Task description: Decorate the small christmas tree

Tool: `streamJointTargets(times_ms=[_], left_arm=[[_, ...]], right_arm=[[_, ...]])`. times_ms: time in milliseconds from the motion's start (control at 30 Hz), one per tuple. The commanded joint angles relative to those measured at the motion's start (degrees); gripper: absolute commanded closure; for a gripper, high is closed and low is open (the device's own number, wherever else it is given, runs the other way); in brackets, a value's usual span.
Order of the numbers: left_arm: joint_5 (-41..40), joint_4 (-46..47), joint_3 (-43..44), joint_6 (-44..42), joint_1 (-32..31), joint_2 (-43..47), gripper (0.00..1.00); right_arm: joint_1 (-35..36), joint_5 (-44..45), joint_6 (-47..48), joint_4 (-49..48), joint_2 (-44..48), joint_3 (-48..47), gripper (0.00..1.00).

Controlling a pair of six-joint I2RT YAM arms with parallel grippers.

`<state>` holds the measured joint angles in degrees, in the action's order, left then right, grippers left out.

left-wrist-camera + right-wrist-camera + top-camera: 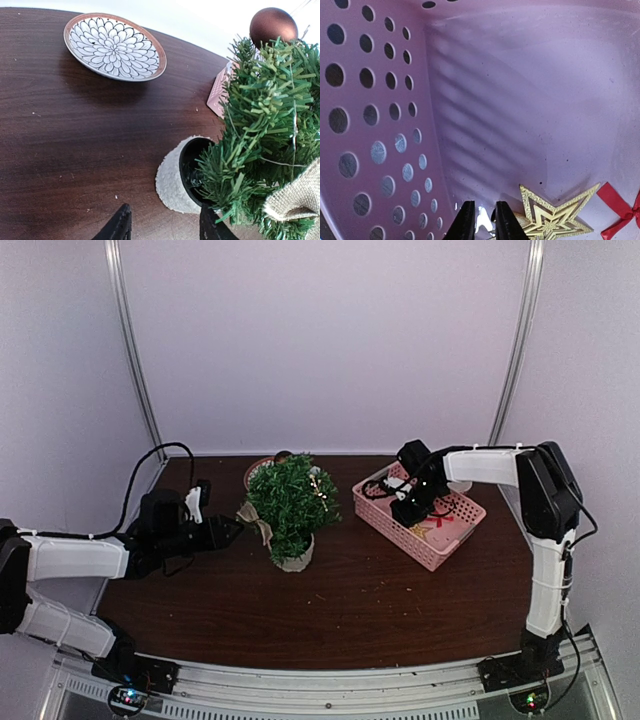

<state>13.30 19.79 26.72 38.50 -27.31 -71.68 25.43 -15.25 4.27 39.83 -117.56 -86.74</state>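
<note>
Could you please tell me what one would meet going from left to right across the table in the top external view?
left arm's fingers → small christmas tree → pink basket

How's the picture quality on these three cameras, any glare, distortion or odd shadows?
Top external: soft even light, lilac cast, the small christmas tree reads clearly. Left wrist: the table edge bows with lens distortion, background beyond it blown out white, soft shadow by the plate. Right wrist: striped shadows cross the pink basket floor; the gold star looks crisp.
</note>
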Motion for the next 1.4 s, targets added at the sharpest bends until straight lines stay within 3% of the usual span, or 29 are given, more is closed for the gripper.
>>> streamJointTargets(times_ms=[0, 267, 600, 700, 1100, 1367], left_arm=[[0.1, 2.7, 0.7, -0.4, 0.5, 0.5, 0.53], [0.3, 3.4, 0.5, -0.6, 0.5, -0.3, 0.53], [0.4, 4.2, 0.2, -0.3, 0.5, -0.6, 0.53], [0.4, 4.4, 0.2, -0.2, 0.5, -0.8, 0.53], [-0.2, 3.7, -0.4, -0.2, 0.5, 0.7, 0.53], [-0.3, 3.8, -0.5, -0.3, 0.5, 0.8, 0.52]], right_arm=[[0.1, 0.7, 0.1, 3.7, 0.5, 1.4, 0.81], [-0.5, 7.9, 1.4, 7.0, 7.0, 6.8, 0.80], [-1.1, 11.7, -4.1, 3.7, 17.5, 11.2, 0.60], [-1.5, 12.4, -7.3, 2.5, 18.1, 12.5, 0.58], [-1.8, 11.2, -12.3, 0.1, 9.3, 12.9, 0.60], [-2.3, 12.9, -13.3, -2.3, 6.8, 13.5, 0.68]])
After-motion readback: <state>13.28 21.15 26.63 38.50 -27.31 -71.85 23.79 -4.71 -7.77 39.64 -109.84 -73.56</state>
